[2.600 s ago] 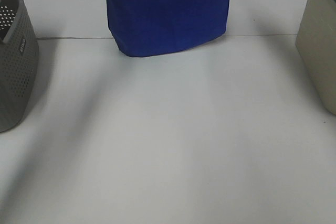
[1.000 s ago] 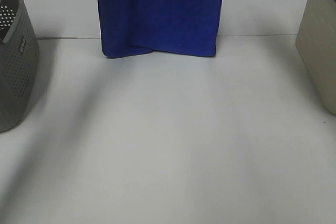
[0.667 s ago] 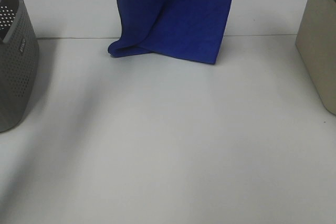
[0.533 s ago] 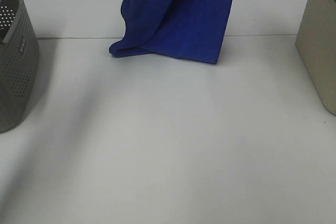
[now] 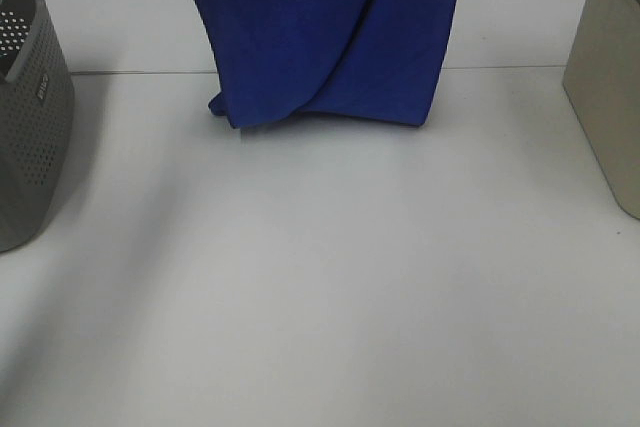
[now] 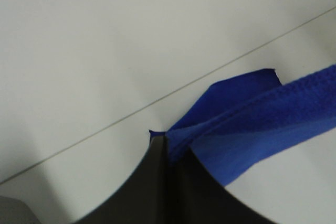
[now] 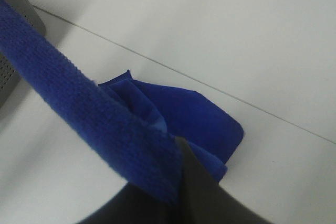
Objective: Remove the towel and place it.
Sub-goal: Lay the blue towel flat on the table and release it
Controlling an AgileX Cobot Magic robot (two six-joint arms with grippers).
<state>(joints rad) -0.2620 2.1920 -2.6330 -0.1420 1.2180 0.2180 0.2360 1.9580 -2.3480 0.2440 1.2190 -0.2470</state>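
Note:
The royal-blue towel [image 5: 320,32] hangs down from above the exterior view's top edge. Its lower end rests folded on the white table [image 5: 320,277] at the back middle. Neither arm shows in the exterior view. In the left wrist view, my left gripper [image 6: 167,142] is shut on the towel's [image 6: 252,124] top hem, which stretches away from the dark fingers. In the right wrist view, my right gripper [image 7: 176,148] is shut on the hem as well. Far below it, the towel's [image 7: 184,116] lower end lies bunched on the table.
A grey perforated basket [image 5: 25,117] stands at the table's left edge; its corner [image 7: 21,9] shows in the right wrist view. A beige bin [image 5: 612,77] stands at the right edge. A seam line [image 5: 520,68] crosses the table behind the towel.
The towel's hanging part has swung and widened to the left at the top. Its lower end has barely shifted on the table, with a new diagonal fold.

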